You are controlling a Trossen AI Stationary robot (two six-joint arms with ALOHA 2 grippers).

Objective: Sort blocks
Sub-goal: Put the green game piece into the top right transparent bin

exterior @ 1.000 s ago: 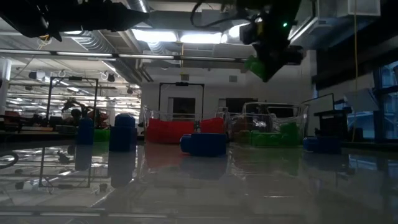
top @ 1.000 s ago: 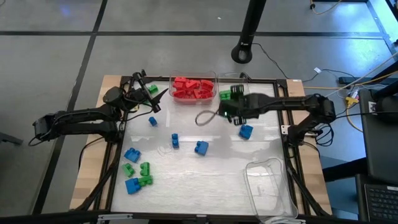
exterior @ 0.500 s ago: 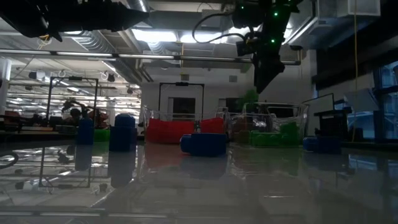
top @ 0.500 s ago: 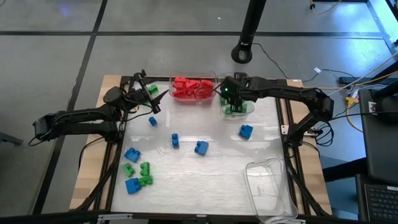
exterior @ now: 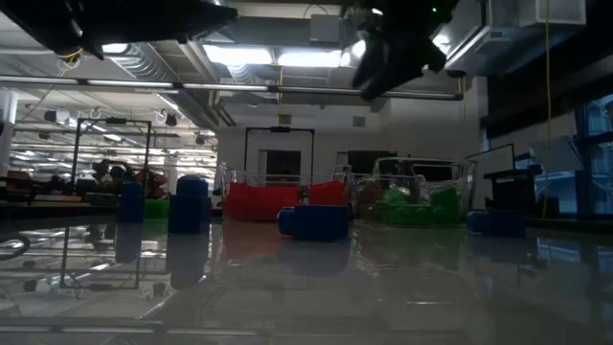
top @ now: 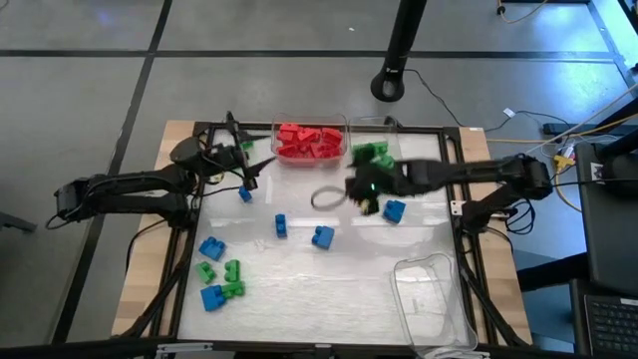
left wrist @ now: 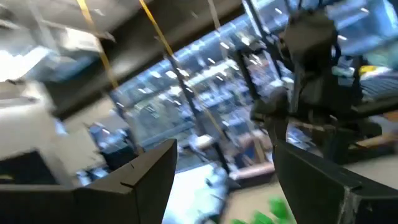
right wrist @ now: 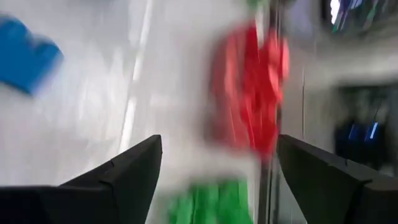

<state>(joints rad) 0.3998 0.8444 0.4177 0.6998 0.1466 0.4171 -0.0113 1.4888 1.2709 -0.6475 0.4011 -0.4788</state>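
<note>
Right gripper (top: 361, 191) — open, beside green blocks (top: 372, 154)

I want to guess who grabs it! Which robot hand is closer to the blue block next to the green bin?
The right gripper. It hangs just beside that blue block. The left gripper is far across the table, near the red bin.

Far edge of bench (top: 299, 299): two bins side by side, each holding blocks; bin (top: 309, 128) left, bin (top: 377, 155) right.
Bench centre: three loose blocks (top: 322, 236); a fourth (top: 395, 210) to their right.
Near-left corner: block cluster (top: 219, 279).
Near-right corner: third bin (top: 431, 296).
Left end effector (top: 239, 160): left of the far bins.
Right end effector (top: 361, 189): before the right far bin.
</note>
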